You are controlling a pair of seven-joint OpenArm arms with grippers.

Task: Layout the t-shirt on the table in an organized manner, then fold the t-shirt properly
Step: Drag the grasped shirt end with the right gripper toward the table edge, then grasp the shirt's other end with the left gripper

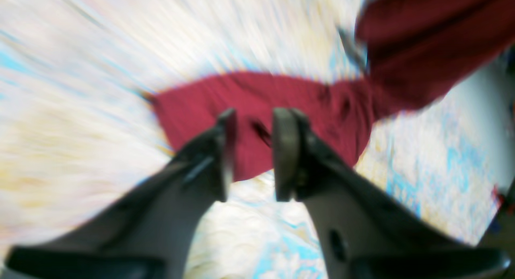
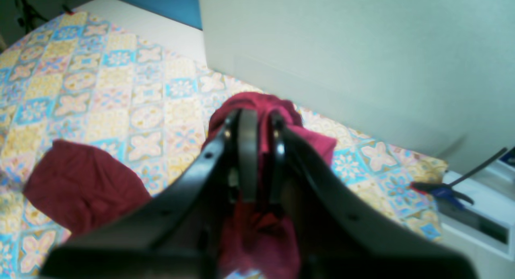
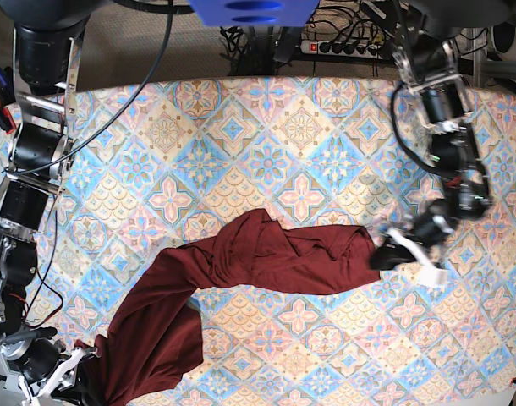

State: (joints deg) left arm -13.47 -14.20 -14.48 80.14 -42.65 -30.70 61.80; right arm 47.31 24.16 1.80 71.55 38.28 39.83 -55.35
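Across the middle and lower left of the base view lies the dark maroon long-sleeved jersey t-shirt [image 3: 241, 271], stretched in a crumpled diagonal band over the table [image 3: 266, 144], whose cloth of pastel blue, pink and cream diamond tiles carries floral medallions. One end reaches right of centre; the other trails down to the bottom left corner of the frame. The garment is bunched and creased, not spread flat.

Right of centre in the base view, the left gripper [image 3: 392, 249] sits at the right-hand end of the fabric, just beside it. Left wrist view, heavily motion-blurred: the two dark fingers [image 1: 225, 150] stand apart with a clear gap, nothing between them; a maroon sleeve or end of the shirt [image 1: 261, 110] lies on the cloth beyond the tips. Whether the tips touch the fabric, cannot tell.

Bottom left corner of the base view: the right gripper [image 3: 72, 372] at the table's edge, where the shirt's lower end gathers. Right wrist view: the right gripper's black fingers [image 2: 247, 150] are pressed close together, pinching a bunch of the maroon fabric, which bulges beyond the tips and hangs below them. A second lobe of the shirt lies on the cloth at lower left of that view. A blue-handled clamp [image 2: 438, 188] grips the cloth's edge at the right.
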